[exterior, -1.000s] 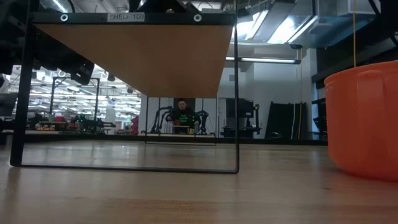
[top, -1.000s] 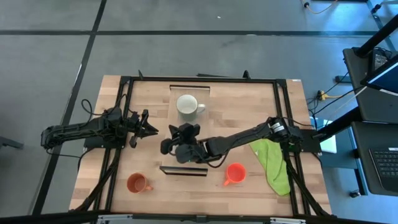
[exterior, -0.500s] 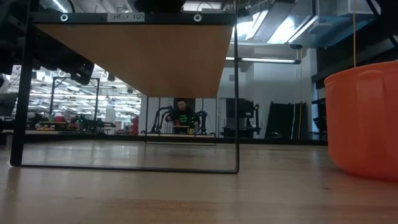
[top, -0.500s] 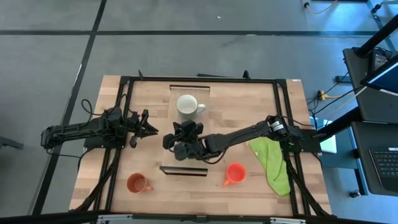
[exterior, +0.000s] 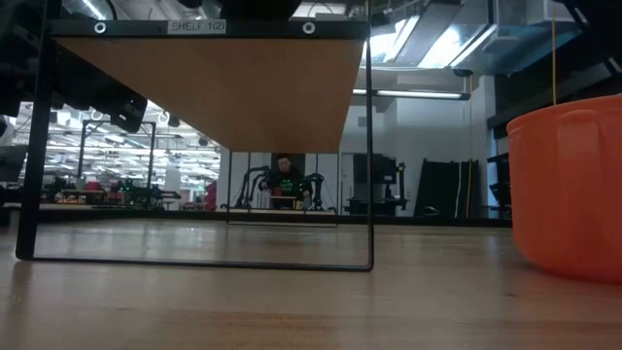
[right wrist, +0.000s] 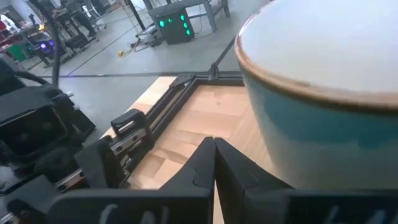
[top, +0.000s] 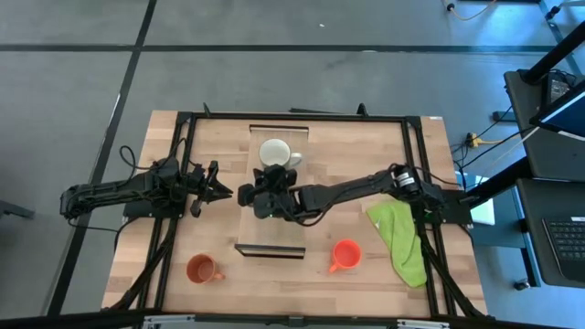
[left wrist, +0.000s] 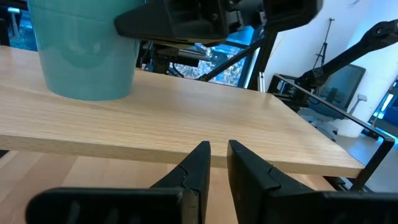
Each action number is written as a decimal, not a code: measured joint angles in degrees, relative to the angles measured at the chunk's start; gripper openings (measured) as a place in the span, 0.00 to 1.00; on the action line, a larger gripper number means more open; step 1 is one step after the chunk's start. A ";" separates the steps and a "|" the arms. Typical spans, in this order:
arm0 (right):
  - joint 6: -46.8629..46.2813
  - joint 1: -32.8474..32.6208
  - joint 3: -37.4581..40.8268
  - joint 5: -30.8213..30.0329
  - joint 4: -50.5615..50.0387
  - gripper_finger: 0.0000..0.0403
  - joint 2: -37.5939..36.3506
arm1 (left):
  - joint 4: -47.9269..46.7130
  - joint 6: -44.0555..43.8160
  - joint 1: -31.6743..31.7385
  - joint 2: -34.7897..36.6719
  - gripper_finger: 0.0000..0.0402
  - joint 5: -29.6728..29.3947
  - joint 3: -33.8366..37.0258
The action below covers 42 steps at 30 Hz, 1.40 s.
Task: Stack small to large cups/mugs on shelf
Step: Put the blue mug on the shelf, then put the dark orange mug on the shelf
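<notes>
The pale grey-green mug (top: 274, 153), white inside, stands upright on the far end of the light-wood shelf (top: 271, 236). The brownish-orange mug (top: 201, 269) and the bright orange-red mug (top: 345, 254) stand on the tabletop near the front; the orange-red mug also fills the right of the low view (exterior: 569, 190). My right gripper (top: 245, 194) is shut and hovers over the shelf just near of the grey-green mug (right wrist: 323, 93), pointing toward the table's left. My left gripper (top: 227, 192) is slightly open, level, just left of the shelf. My right gripper is shut and holds nothing between its fingers (right wrist: 205, 158). It stands close beside the near side of the grey-green mug's wall (right wrist: 292, 143). I cannot tell whether it touches the mug.
A green cloth (top: 399, 233) lies on the table at the right. A black frame (top: 187, 164) runs around the tabletop. In the low view the shelf's black leg frame (exterior: 370, 146) stands on the table with open room under the board.
My right gripper has gone along the shelf toward the table's far edge, up to the grey-green mug. The mugs have stayed where they were.
</notes>
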State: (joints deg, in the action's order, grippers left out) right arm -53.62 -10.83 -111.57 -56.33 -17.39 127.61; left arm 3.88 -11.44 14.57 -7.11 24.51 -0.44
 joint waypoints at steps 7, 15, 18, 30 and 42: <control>3.08 1.59 0.00 3.47 -0.01 0.02 0.00 | 0.00 0.00 0.00 0.00 0.13 0.00 0.02; 5.05 3.57 0.00 6.34 0.02 0.02 0.00 | 0.00 0.00 0.00 0.00 0.13 0.00 -0.01; 6.79 4.22 0.00 7.98 1.38 0.02 0.00 | 0.00 0.00 -0.01 0.00 0.13 0.00 -0.01; 10.25 4.55 0.00 10.02 4.35 0.02 0.00 | 0.00 0.00 -0.02 0.00 0.13 0.00 0.01; 9.04 0.77 0.00 7.88 1.95 0.12 -0.06 | 0.00 0.00 -0.01 0.00 0.13 0.00 0.01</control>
State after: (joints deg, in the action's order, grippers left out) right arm -44.58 -10.06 -111.57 -48.44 -15.44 127.55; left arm 3.88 -11.44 14.56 -7.11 24.51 -0.43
